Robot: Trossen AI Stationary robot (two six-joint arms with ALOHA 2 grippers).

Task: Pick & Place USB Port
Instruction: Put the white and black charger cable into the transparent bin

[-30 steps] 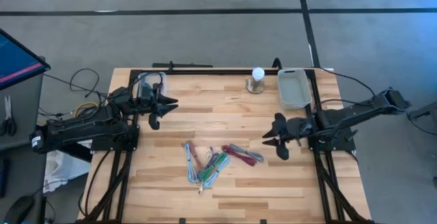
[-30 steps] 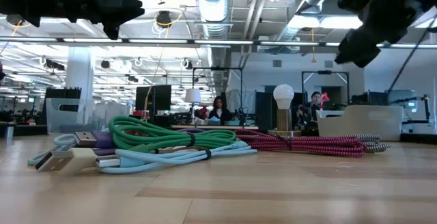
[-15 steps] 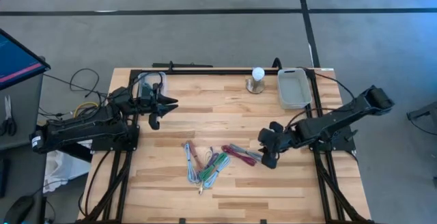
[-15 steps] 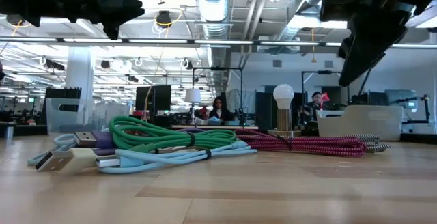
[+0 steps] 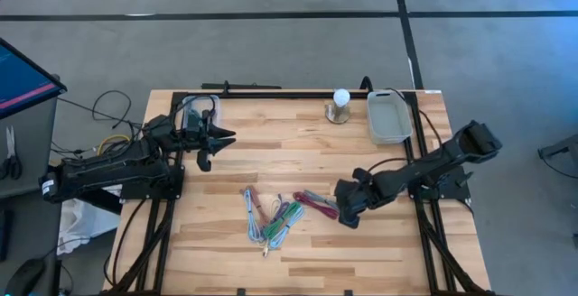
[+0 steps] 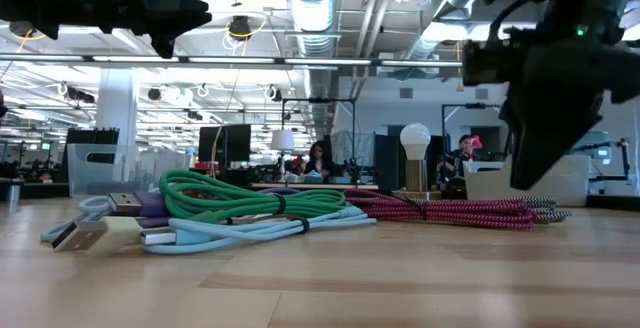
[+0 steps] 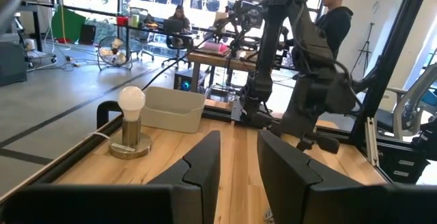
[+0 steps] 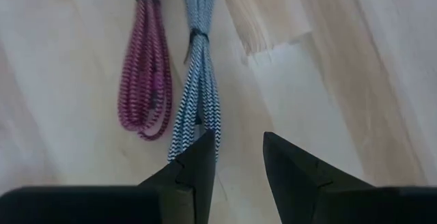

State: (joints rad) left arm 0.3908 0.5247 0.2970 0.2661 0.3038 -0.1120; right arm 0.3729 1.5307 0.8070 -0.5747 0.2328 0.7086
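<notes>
Cables bunched mid-worktop, containers along the far edge.

The cable bundles (image 5: 284, 212) lie together near the middle of the worktop (image 5: 271, 156), toward its front. At the far edge a lamp bulb on its base (image 5: 340, 105) stands just left of an open bin (image 5: 388, 115) in the far right corner; another bin (image 5: 200, 111) sits in the far left corner. The left tool (image 5: 217, 141) hangs beside that left bin. The right tool (image 5: 344, 205) is above the rightmost cable (image 8: 198, 80), fingers apart.
</notes>
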